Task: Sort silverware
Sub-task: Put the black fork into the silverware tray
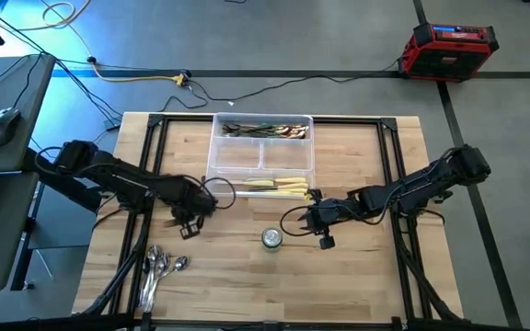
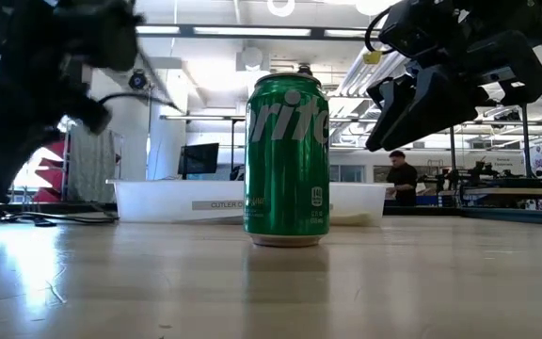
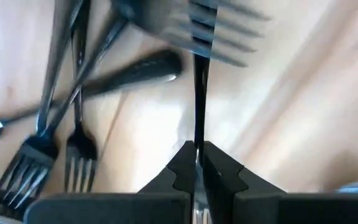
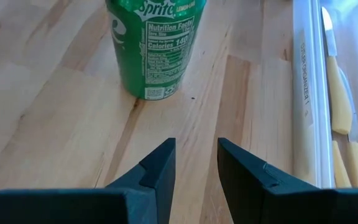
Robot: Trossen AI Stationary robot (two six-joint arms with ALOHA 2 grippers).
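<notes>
One dark fork (image 3: 199, 93) is pinched in the left gripper (image 3: 196, 163), left of the green can (image 1: 271, 239); next, carry it to the tray (image 1: 217, 165). The right gripper (image 4: 196, 163) waits spread beside the can.

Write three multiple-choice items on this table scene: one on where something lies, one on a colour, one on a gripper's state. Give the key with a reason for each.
1. Where do the cream-handled knives lie?
A. in the clear tray, in its near compartment
B. beside the spoons
C. under the can

2. What colour is the can?
A. red
B. green
C. blue

3. How is the left gripper?
A. wide open over bare wood
B. shut on a dark fork
C. holding the can

Key: 1 A, the high view shows them inside the tray's near edge. 2 B, the low view shows a green body. 3 B, the left wrist view shows the fingers pinched on the fork's handle.
</notes>
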